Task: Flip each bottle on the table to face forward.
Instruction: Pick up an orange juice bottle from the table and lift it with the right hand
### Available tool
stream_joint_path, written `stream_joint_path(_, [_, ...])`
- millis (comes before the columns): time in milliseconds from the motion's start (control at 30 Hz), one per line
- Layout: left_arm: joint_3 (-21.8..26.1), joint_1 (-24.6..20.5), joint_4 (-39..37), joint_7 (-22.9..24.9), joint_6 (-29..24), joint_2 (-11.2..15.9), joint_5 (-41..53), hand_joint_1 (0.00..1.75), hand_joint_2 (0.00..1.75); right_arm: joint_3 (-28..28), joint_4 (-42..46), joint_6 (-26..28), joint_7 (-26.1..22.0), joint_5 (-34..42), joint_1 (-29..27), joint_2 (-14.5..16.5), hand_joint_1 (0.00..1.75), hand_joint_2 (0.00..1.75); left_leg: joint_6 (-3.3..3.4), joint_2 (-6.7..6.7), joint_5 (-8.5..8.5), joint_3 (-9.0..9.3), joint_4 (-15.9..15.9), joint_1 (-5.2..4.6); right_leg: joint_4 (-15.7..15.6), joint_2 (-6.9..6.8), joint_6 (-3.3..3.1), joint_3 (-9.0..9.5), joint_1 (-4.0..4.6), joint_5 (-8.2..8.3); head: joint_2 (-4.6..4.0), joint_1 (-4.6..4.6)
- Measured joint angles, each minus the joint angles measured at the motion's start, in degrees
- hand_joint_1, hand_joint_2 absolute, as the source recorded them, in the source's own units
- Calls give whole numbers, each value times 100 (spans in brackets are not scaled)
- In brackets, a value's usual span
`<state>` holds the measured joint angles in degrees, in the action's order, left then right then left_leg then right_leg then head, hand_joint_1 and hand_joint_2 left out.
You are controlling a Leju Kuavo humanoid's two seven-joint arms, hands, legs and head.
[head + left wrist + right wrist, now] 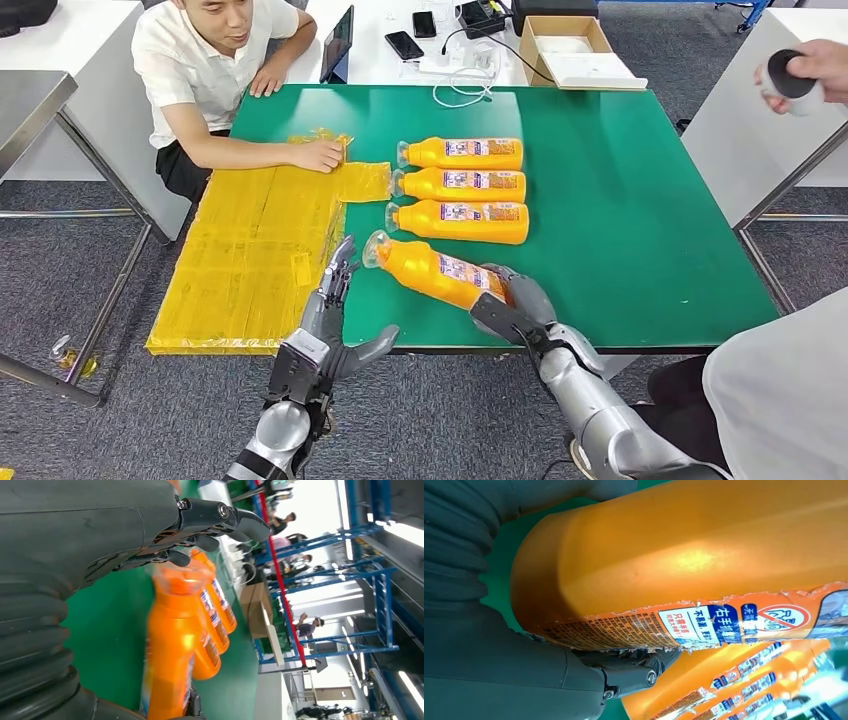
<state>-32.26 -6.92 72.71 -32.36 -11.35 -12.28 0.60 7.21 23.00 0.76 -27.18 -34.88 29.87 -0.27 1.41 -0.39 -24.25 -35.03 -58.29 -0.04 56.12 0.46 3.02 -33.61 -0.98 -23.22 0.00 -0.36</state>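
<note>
Four orange bottles with clear caps lie on the green table (pixel 640 200). Three of them (pixel 462 153) (pixel 462 184) (pixel 462 221) lie side by side, caps to the left, labels up. The fourth bottle (pixel 435 270) lies askew nearest me. My right hand (pixel 512 300) grips its base end; up close the fourth bottle (pixel 684 555) shows a torn label edge, with my right hand (pixel 479 630) wrapped around its base. My left hand (pixel 335 310) is open just left of the cap, fingers stretched forward. The left wrist view has that left hand (pixel 100 530) above the bottle (pixel 170 650).
A yellow sheet (pixel 260 250) covers the table's left part, and a seated person's hand (pixel 320 155) rests on it. Behind stand a cardboard box (pixel 575 50), a tablet (pixel 337 45), phones and cables. Another person's hand (pixel 800 70) holds a dark round object at the right.
</note>
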Motion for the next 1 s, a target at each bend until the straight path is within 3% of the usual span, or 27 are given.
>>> stream_joint_path(200, [102,294,166,22,74,4,-202,0,175,-254,369,180,-274,330,-319,56,175,175,1,-7,1,-32,0,-1,0,-3,0,-25,-1,0,0,0])
stream_joint_path(400, [333,644,528,-147,-618,10,-655,0,175,-434,1156,485,-540,980,-913,155,175,175,1,-20,0,-58,0,-1,-1,-10,2,-43,-1,-3,0,-1])
stream_joint_path(533, [474,825,734,-7,-621,38,-1109,0,175,-446,1924,566,-506,1259,-1361,229,175,175,1,-23,0,-73,0,0,-1,-12,2,-60,-1,-4,0,0])
stream_joint_path(600, [500,865,773,189,-425,50,-1449,0,175,-441,2270,608,-503,1408,-1540,259,175,175,1,-23,0,-75,0,0,-1,-13,2,-61,-1,-5,0,1])
stream_joint_path(733, [472,880,735,567,461,109,-2072,0,175,-273,3030,565,-474,1622,-1860,351,175,175,1,-19,0,-79,0,-1,-1,-12,2,-65,-2,-5,0,1])
stream_joint_path(1000, [340,675,415,779,1454,134,-2201,0,175,730,3419,106,-423,1586,-1929,597,175,175,1,-16,2,-78,1,3,0,-11,1,-68,0,-4,0,1])
